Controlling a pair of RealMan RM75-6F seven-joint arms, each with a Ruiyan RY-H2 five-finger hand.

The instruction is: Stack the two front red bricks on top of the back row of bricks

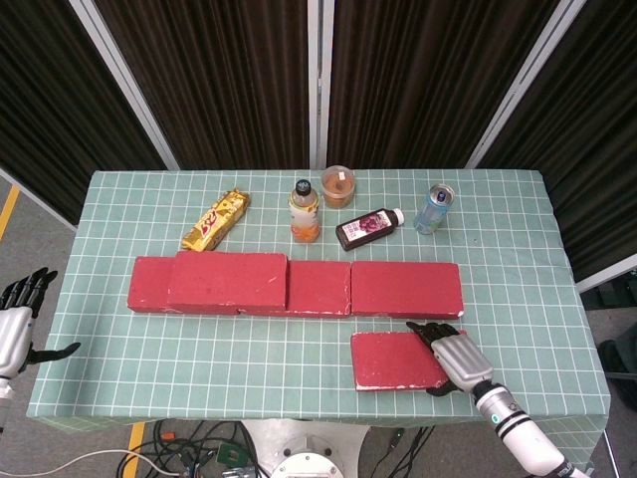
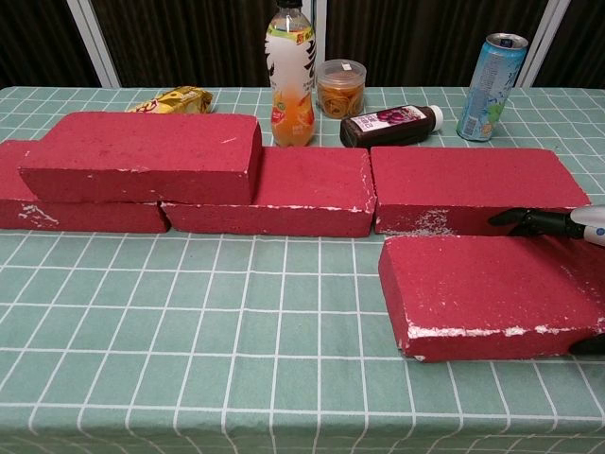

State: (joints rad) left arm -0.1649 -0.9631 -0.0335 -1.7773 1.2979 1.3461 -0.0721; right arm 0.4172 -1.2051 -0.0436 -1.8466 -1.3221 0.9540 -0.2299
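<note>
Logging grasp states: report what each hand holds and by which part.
The right hand grips the front red brick by its right end, fingers behind it. The left hand holds nothing, off the table's left edge.

Snack bag (image 1: 215, 221), 2 bottles, cup (image 1: 337, 185), can (image 1: 434, 207).

The worktop (image 1: 518, 259) has a green cloth with white squares. On it lie a back row of red bricks (image 1: 299, 288) and one front red brick (image 1: 396, 359) near the right. Behind the bricks are a gold snack bag (image 1: 215, 220), an orange drink bottle (image 1: 304, 212), a small tub (image 1: 337, 186), a dark bottle on its side (image 1: 368, 228) and a blue can (image 1: 434, 208).
</note>
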